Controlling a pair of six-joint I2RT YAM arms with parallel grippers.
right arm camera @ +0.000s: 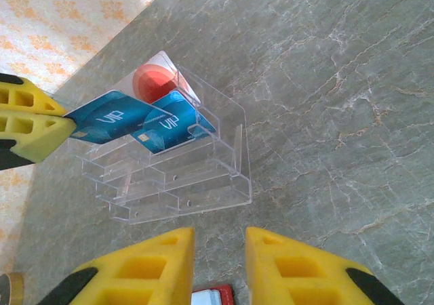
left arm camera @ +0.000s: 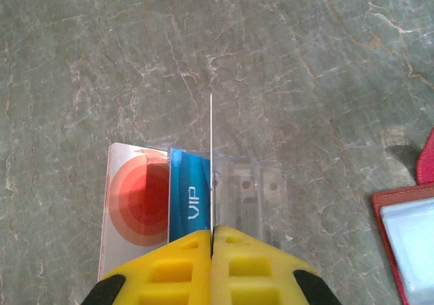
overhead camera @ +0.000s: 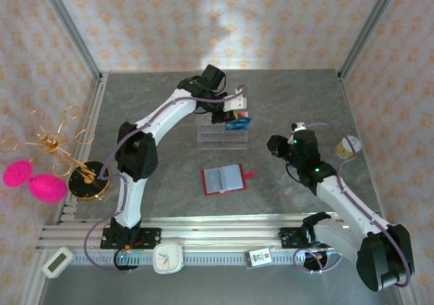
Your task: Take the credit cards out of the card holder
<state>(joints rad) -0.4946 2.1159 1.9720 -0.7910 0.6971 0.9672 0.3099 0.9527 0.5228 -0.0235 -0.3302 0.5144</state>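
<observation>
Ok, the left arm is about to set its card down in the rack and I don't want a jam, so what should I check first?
1. Left gripper shut on the held blue card: ok.
2. Held card above the clear rack: ok.
3. Card edge lined up with a free slot: cannot tell.
4. Pale card and second blue card seated in the rack, beside the held card: ok.
5. Right gripper open, empty, short of the rack: ok.
6. Red wallet lying open; sleeves emptied: cannot tell.
</observation>
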